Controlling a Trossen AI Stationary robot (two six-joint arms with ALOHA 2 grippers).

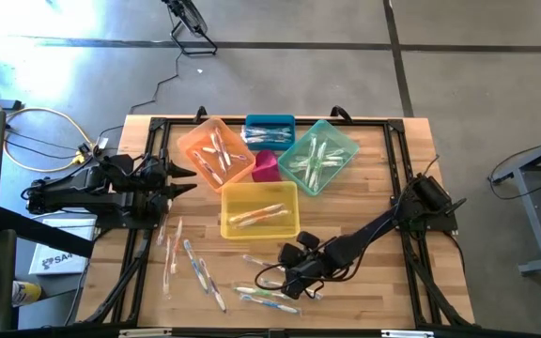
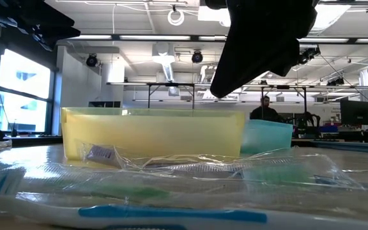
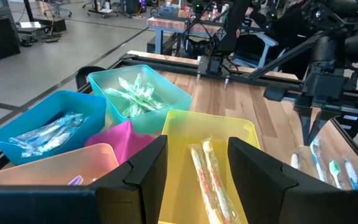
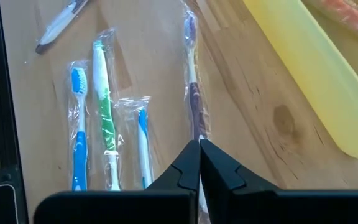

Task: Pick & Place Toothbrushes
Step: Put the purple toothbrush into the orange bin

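The purple brush (image 4: 192,93) lies wrapped on the wood straight ahead of the right gripper (image 4: 199,149), its near end running under the fingertips, which are pressed together. Whether they pinch the wrapper I cannot tell. If this is the pick, the fingers likely need to part, straddle the handle across its width and go low enough to catch the handle, not only the film; a grab on loose wrapper could slip. To one side of the fingertips lie three more brushes, side by side: a blue one (image 4: 78,134), a green one (image 4: 105,112) and a short blue one (image 4: 142,140), near enough that a wide opening could nudge them. To the other side, just beyond the purple brush, stands the yellow bin (image 4: 316,81), already holding brushes, a short carry away.

The left gripper (image 3: 194,165) waits well apart with its fingers spread and empty, looking over the yellow bin toward the teal bin (image 3: 166,93), blue bin (image 3: 48,118), pink bin (image 3: 126,137) and orange bin (image 1: 216,150).

The table (image 1: 383,178) is light wooden planking inside a black frame; more brushes (image 1: 191,263) lie loose on it. Beyond is a workshop with a grey floor, ceiling lights, windows and a person (image 2: 265,110) far off.
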